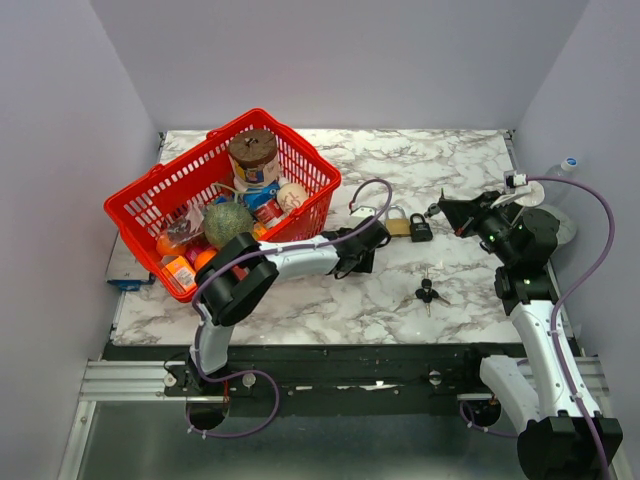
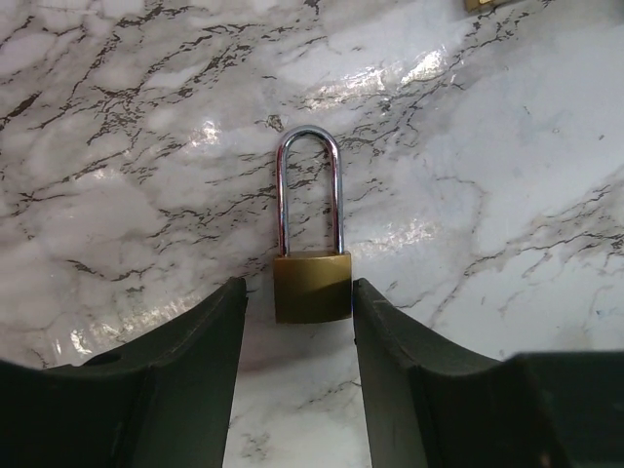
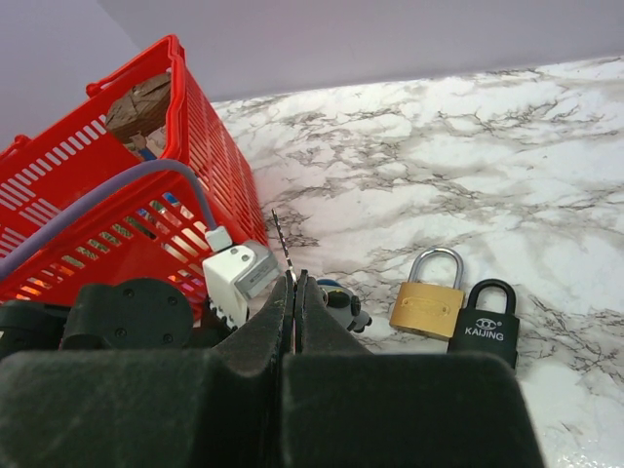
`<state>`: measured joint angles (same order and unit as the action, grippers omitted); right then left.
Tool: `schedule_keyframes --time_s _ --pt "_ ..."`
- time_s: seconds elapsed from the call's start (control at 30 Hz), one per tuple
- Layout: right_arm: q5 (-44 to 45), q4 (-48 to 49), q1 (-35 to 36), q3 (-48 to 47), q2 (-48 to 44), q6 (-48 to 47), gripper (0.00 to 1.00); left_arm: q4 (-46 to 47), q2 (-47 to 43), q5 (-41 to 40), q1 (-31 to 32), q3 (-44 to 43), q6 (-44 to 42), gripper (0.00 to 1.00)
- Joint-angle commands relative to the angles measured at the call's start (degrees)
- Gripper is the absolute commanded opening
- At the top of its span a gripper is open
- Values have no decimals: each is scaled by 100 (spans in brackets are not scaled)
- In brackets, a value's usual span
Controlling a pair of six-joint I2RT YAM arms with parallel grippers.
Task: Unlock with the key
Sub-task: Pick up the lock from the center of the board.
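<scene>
Padlock (image 2: 312,288), brass with a long shackle, lies flat on the surface (image 2: 507,195) at mid-scene, left of a short brass lock (image 3: 427,304) and a black lock (image 3: 483,322). The left hand (image 2: 297,290) is open astride its body: one finger is at or against the brass, and a gap shows at the other. The right hand (image 3: 294,283), raised to the right of the locks, is closed on a thin toothed blade, judged to be the key (image 3: 284,244). Risks noted: uneven finger contact may shove or spin the flat body on the glossy marble. The keyway end appears to face into the left hand, so a grip may block access. The key, pinched by little of its length, may twist on insertion. With three locks and spare keys (image 1: 427,292) present, the match cannot be confirmed.
</scene>
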<state>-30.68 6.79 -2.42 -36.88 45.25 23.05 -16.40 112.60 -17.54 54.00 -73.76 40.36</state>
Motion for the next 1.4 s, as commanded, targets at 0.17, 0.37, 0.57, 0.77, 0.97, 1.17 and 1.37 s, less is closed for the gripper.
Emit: schedule_keyframes --time_s 0.17,0.37,0.57,0.77,0.97,1.17,1.37 --pt "132 7 22 85 -61 -99 1 -504 447 -153 41 -218 -265 54" --pt "150 7 30 85 -61 -107 1 -504 483 -66 76 -192 -414 51" --pt "150 -2 31 85 -61 -116 1 -399 474 145 85 -60 -467 39" --pt "158 -98 22 32 -69 -160 1 6 228 461 58 291 -538 15" --pt "-113 -195 30 -29 -61 -274 1 -64 -18 1086 -38 222 -757 0" --pt "-456 -266 30 -47 18 -240 1 -644 -475 1208 -205 -436 -1214 0" --pt "-852 -335 153 49 80 -72 1 -601 -906 1534 -320 -684 -1329 0"
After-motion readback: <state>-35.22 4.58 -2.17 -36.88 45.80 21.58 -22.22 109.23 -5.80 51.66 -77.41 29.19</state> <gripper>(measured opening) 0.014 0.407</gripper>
